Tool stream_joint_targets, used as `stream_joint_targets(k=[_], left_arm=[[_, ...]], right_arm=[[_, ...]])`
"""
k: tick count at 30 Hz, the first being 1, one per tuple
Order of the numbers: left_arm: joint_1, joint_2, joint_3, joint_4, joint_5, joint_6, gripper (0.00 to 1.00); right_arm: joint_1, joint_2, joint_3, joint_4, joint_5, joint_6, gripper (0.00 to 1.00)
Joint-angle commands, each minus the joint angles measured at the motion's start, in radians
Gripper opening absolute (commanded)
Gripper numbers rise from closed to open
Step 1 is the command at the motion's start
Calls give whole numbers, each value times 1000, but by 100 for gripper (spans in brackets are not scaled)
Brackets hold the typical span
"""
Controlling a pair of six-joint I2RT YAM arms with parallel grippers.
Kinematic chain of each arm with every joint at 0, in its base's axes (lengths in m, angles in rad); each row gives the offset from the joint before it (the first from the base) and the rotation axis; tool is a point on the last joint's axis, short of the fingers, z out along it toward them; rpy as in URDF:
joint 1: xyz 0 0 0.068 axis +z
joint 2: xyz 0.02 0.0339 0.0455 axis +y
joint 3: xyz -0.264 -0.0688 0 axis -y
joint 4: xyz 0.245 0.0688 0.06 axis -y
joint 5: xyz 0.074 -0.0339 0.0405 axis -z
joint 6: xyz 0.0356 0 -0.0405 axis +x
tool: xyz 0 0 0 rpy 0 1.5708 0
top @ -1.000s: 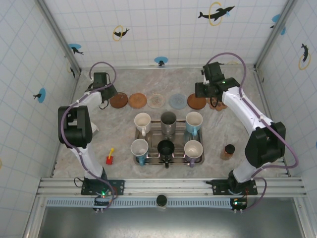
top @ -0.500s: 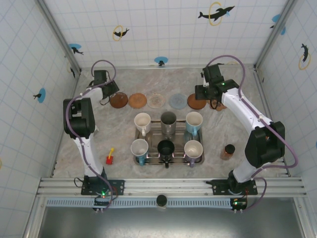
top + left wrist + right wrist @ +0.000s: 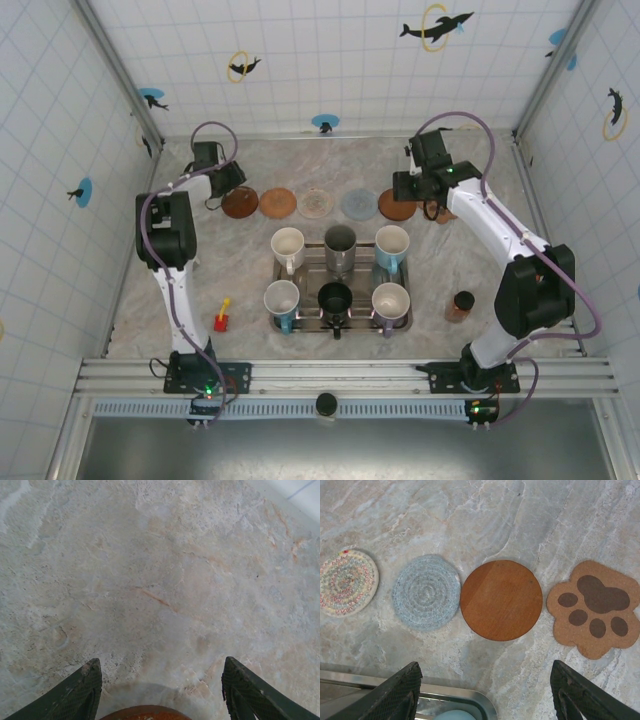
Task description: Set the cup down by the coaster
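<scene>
Several cups stand on a metal tray (image 3: 343, 326) at mid table, among them a white cup (image 3: 288, 243), a steel cup (image 3: 340, 241) and a pale blue cup (image 3: 392, 242). A row of coasters lies behind the tray. In the right wrist view I see a multicoloured woven coaster (image 3: 345, 582), a blue woven coaster (image 3: 426, 592), a round wooden coaster (image 3: 501, 600) and a cork paw coaster (image 3: 595, 609). My right gripper (image 3: 485, 680) hangs open over the marble between the wooden coaster and the tray rim (image 3: 455, 700). My left gripper (image 3: 160, 680) is open over bare marble, with a rust-brown round edge (image 3: 145, 712) low between its fingers.
A small brown jar (image 3: 461, 305) stands right of the tray. A red and yellow toy (image 3: 222, 318) lies to the tray's left. Tiled walls close in the table at the back and both sides. The left gripper (image 3: 215, 185) is beside the leftmost brown coaster (image 3: 240, 203).
The left arm's elbow has swung right and toward the back while its gripper stayed by the leftmost coaster. The right arm has barely moved. No cup has shifted.
</scene>
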Motion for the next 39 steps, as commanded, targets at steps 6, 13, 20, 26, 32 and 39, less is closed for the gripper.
stream_joint_targets(k=[6,13,20,26,32,39], left_arm=[[7,4,-1,16,32,-22,64],[8,-3,-23,13,38,-26,64],[7,-15,-46,9,37,-26,64],[7,-47,-76,14,32,-26,64],[7,-66,-88,4,18,-21,64],[7,-95,-99,-9,-2,-19,64]], right_arm=[[-7,-30,-21,24,-5,10,70],[-7,-31,-26,26,-9,11,70],[-8,-31,-29,28,-15,14,70],[-8,-38,-34,30,-17,15,70],[-8,-45,-43,31,-16,15,70],[-7,-57,-54,38,-13,15,70]])
